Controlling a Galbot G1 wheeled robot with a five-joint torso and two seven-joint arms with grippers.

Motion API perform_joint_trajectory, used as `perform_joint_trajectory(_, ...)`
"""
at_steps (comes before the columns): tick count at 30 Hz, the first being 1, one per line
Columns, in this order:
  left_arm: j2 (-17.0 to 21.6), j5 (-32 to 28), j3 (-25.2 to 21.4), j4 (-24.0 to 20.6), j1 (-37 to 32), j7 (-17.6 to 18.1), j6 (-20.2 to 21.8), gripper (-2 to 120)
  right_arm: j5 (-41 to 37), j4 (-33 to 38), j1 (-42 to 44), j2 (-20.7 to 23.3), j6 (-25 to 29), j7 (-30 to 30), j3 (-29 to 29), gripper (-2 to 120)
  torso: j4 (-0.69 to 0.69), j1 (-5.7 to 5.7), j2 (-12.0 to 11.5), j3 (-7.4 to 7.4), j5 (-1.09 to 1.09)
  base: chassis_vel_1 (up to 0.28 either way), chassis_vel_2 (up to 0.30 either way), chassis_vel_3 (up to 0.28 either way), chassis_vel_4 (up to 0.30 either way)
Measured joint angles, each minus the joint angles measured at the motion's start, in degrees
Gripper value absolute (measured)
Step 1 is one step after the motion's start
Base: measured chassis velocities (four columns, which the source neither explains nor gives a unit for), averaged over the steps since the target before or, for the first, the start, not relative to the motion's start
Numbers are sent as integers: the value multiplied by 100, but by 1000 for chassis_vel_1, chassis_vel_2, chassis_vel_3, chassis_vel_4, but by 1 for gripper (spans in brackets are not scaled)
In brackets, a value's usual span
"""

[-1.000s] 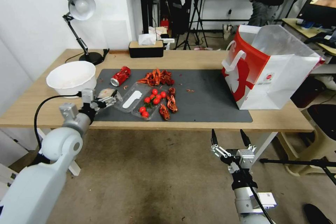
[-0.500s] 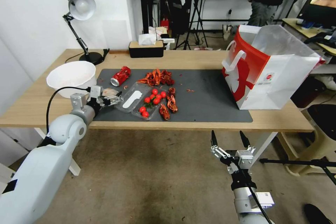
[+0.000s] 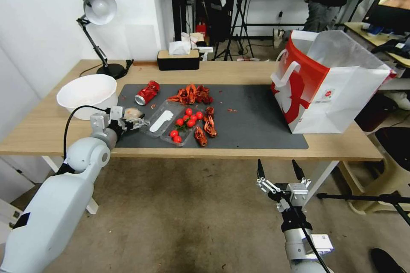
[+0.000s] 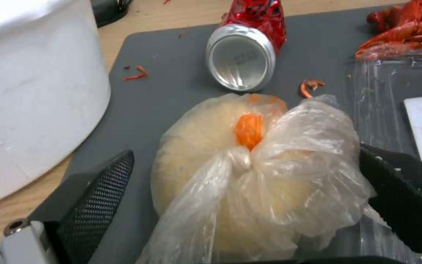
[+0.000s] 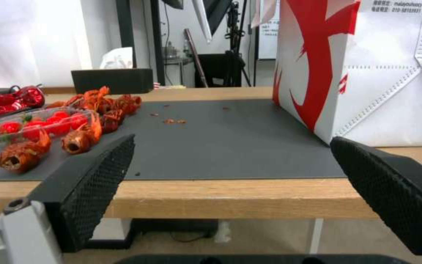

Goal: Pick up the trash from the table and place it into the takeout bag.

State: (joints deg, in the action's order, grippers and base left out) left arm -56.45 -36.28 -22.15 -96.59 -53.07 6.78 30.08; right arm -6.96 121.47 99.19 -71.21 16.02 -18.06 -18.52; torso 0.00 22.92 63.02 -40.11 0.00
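The plastic-wrapped pale lump (image 4: 250, 165) sits on the dark mat (image 3: 252, 115) at the left end of the table (image 3: 239, 72), its knotted twist of film pointing back toward the wrist camera and an orange fleck showing through the wrap. It lies squarely between the two fingers of the left gripper (image 3: 131, 118): in the left wrist view one mesh pad (image 4: 99, 194) stands clear of the lump with a strip of mat showing between them, while the other pad (image 4: 396, 194) is at or just against the loose film. So the claw is spread wide around the lump and has no firm hold of it yet; judging from this, closing straight in should catch the body of the bundle, though the slack film may bunch first. From the lump, in the head view, the crushed red can (image 3: 146, 93) lies near at about one o'clock, closed end toward the lump, the large white bowl (image 3: 87, 94) is close by at about ten o'clock, and the clear tray (image 3: 166, 121) is just beside it at three o'clock. The takeout bag (image 3: 329, 89) stands well apart at three o'clock, at the mat's far right edge. The right gripper (image 3: 279, 169) hangs just off the table's front edge, fingers wide apart and empty, nearer the bag than the lump.
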Motion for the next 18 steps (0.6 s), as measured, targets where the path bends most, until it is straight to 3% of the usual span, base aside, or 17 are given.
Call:
perform_joint_trajectory(6, -4, -1, -24, -44, -24, 41, 161, 100, 0, 7, -12, 0, 0, -4, 9, 100, 0, 0, 0, 0, 0, 0, 0, 0, 0)
perform_joint_trajectory(18, -36, -236, -33, -71, -31, 125, 175, 60, -1, 13, -17, 11, -2, -11, 30, 100, 0, 0, 1, 0, 0, 0, 0, 0, 0)
